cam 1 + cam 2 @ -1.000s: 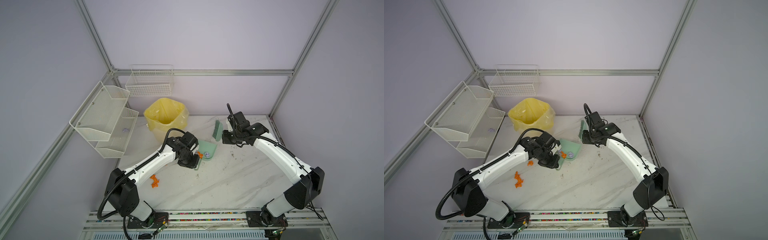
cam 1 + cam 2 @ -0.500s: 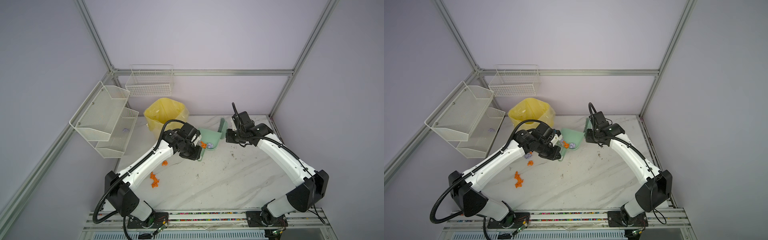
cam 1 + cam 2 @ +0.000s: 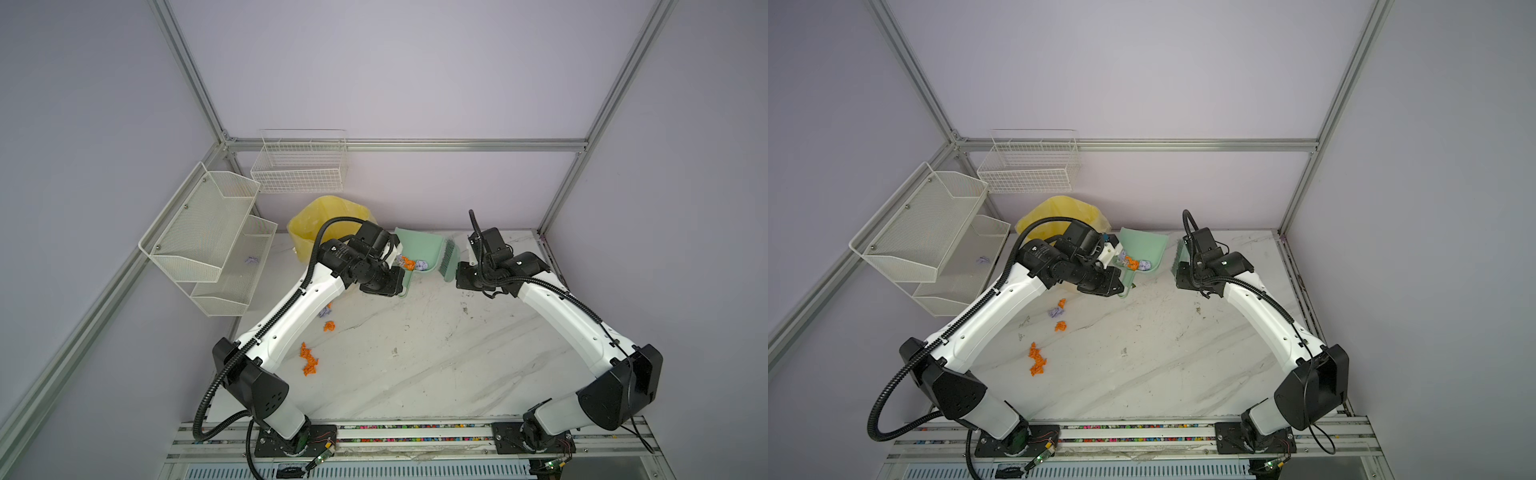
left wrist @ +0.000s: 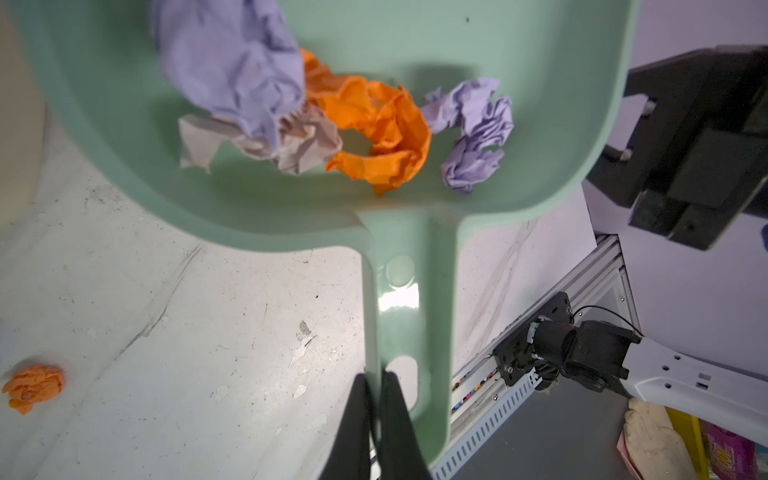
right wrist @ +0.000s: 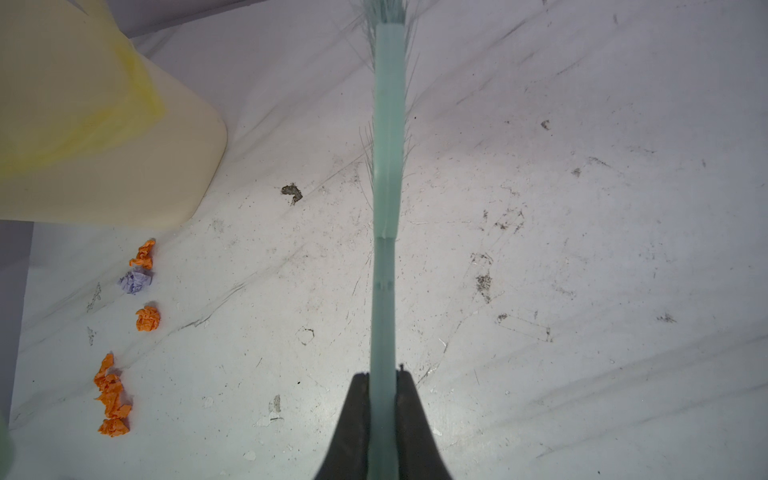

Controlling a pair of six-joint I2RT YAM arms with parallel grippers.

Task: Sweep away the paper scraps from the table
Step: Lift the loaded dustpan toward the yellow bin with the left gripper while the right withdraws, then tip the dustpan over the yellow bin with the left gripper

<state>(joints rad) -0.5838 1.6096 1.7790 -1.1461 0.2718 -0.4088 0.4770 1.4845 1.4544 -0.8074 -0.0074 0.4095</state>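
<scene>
Marble table (image 3: 436, 353) bears loose scraps (image 3: 309, 362) beside the left arm; the left gripper (image 4: 376, 386), clamped on the dustpan (image 4: 540, 62) handle, should hold the loaded pan tipped back until over the bin (image 3: 307, 226), right gripper (image 5: 384, 395) clamped on the brush (image 5: 388, 124).

The dustpan (image 4: 540, 104) is smooth mint-green plastic with a soft gloss that catches the light along its handle. The paper scraps (image 4: 374, 124) lying in it are matt and creased all over. The table (image 5: 582, 249) has a marble-patterned top, faintly shiny but scuffed and chipped with dark marks. The brush (image 5: 388, 166) is pale green plastic with fine, thin bristles. Far left, the bin liner (image 3: 307, 224) is thin, crinkled yellow film. The shelves (image 3: 199, 232) are white-coated wire mesh, and the frame rails (image 3: 415, 144) are dull, brushed-looking metal.
</scene>
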